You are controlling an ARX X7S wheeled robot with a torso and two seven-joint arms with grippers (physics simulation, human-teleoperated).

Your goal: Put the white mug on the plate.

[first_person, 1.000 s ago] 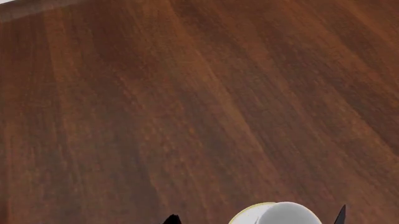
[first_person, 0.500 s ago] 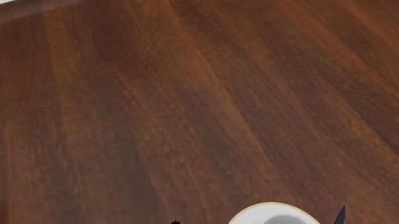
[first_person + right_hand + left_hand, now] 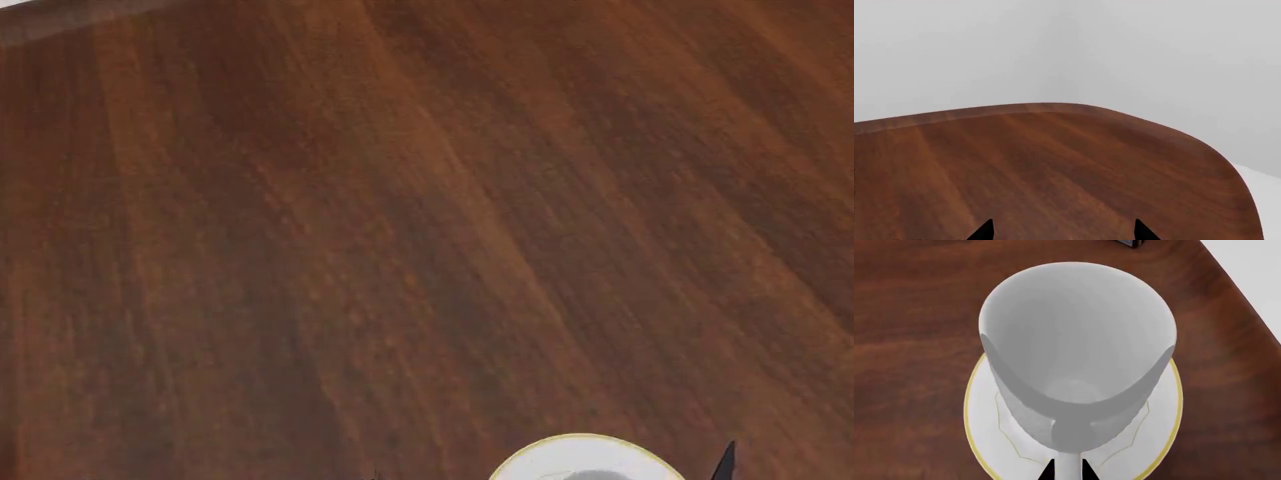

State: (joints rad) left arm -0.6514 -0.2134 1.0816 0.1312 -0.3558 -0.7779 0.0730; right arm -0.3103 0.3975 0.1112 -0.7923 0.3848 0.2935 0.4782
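Note:
The white mug [image 3: 1077,340] fills the left wrist view, seen from above with its mouth open and empty. Its loop handle sits between the two black fingertips of my left gripper [image 3: 1067,471], which is shut on it. Under the mug lies the plate [image 3: 984,440], white with a thin gold rim; whether the mug's base touches it is hidden. In the head view only the plate's far edge [image 3: 577,450] shows at the bottom, with a grey shadow on it. My right gripper [image 3: 1062,231] is open over bare wood, and one of its fingertips [image 3: 725,462] shows right of the plate.
The brown wooden table [image 3: 400,220] stretches far ahead. Its rounded far corner [image 3: 1214,150] shows in the right wrist view, and an edge [image 3: 1234,285] runs close beside the plate. A small dark object [image 3: 1131,242] sits near that edge.
In the head view the mug, over the plate one second ago, has dropped out past the bottom edge. The left fingertip has slid out of that view too.

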